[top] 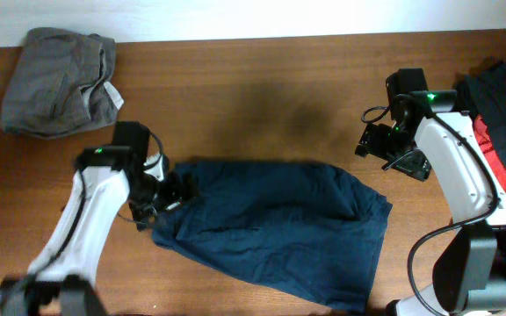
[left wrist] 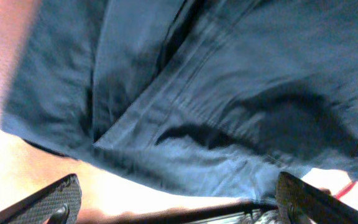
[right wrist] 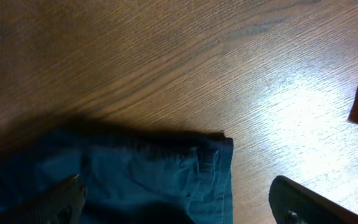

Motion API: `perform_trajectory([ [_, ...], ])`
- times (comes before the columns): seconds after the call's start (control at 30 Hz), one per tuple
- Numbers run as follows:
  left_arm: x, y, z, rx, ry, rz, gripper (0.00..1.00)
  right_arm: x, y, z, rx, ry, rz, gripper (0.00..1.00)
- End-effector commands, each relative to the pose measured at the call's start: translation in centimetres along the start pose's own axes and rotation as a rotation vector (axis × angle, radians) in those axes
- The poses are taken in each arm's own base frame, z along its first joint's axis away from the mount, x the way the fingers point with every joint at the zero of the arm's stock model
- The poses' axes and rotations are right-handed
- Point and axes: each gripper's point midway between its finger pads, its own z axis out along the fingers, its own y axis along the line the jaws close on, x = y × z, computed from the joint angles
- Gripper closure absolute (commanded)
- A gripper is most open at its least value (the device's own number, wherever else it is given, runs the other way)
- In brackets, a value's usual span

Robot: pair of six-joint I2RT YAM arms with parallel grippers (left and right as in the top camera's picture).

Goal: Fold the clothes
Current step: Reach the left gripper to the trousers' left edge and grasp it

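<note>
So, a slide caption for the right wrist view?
Open right end effector over navy garment's corner on wooden table.

Overhead, the light is even and moderately bright. The tabletop (top: 253, 79) carries a dim, soft-edged patch toward the middle of its far edge. The navy garment (top: 271, 224) reads dark, but its folds show plainly. The left arm (top: 77, 237) smears into blur at the near left corner.

In the left wrist view the navy cloth is soft and out of focus, and the bare wood beside it is blown out to pink-orange glare.

In the right wrist view the grain is sharp and a white glare patch lies on the wood. Deep shadow hugs the garment's edge, and the right hand (right wrist: 179, 200) shows only dark, blurred fingers (right wrist: 48, 199).
</note>
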Motion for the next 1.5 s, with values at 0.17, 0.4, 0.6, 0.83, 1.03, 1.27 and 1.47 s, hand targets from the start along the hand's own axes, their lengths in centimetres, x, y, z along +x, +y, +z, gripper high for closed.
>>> perform_trajectory([
  [0.17, 0.4, 0.9, 2.7, -0.015, 0.154, -0.048, 0.01, -0.2, -0.2, -0.4, -0.002, -0.015, -0.005, 0.01],
  [0.4, -1.4, 3.2, 2.8, -0.15, 0.072, -0.001, 0.01, -0.2, -0.2, -0.4, -0.001, -0.015, -0.005, 0.01],
  [0.6, -1.3, 2.5, 3.3, -0.102, 0.1, 0.096, 0.01, -0.3, -0.2, -0.4, -0.001, -0.016, -0.004, 0.01],
  [0.83, -1.1, 2.8, 4.4, -0.112, 0.14, 0.107, 0.01, -0.3, -0.2, -0.4, -0.002, -0.016, -0.004, 0.02],
  [1.03, -1.6, 3.3, 6.0, -0.121, 0.175, 0.112, 0.01, -0.3, -0.1, -0.4, -0.003, -0.019, -0.005, 0.01],
  [1.27, -1.8, 2.7, 6.6, -0.123, 0.164, 0.147, 0.01, -0.4, -0.1, -0.4, -0.004, -0.02, -0.004, 0.01],
  [1.47, -0.7, 1.5, 7.2, -0.14, 0.189, 0.202, 0.01, -0.5, -0.1, -0.4, -0.007, -0.026, -0.004, 0.01],
])
